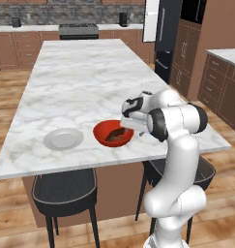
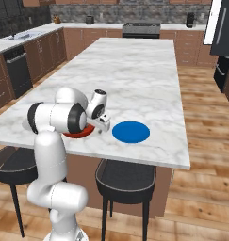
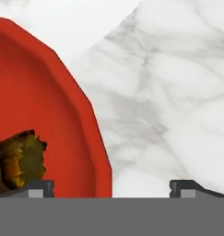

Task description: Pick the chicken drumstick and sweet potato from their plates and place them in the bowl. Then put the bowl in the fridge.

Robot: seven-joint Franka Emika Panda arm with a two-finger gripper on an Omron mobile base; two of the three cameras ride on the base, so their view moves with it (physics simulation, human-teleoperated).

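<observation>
The red-orange bowl [image 1: 113, 133] [image 2: 80, 134] [image 3: 39, 115] stands near the front edge of the marble island. Dark brown food [image 1: 118, 135] [image 3: 19, 159] lies in it; I cannot tell drumstick from sweet potato. The pale plate [image 1: 64, 139] left of the bowl and the blue plate [image 2: 130, 132] right of it are both bare. My gripper [image 1: 130, 127] [image 2: 104, 126] [image 3: 112, 188] is open, low over the bowl's right rim, one fingertip inside the bowl and one over the marble. Nothing is held. The black fridge [image 1: 168, 34] [image 2: 225, 28] stands at the back right.
Two dark stools [image 1: 65, 191] [image 2: 126, 179] are tucked under the island's front edge. Brown cabinets and a stove [image 1: 78, 30] line the back wall. A second counter [image 1: 227, 55] lies to the right, past a strip of wooden floor.
</observation>
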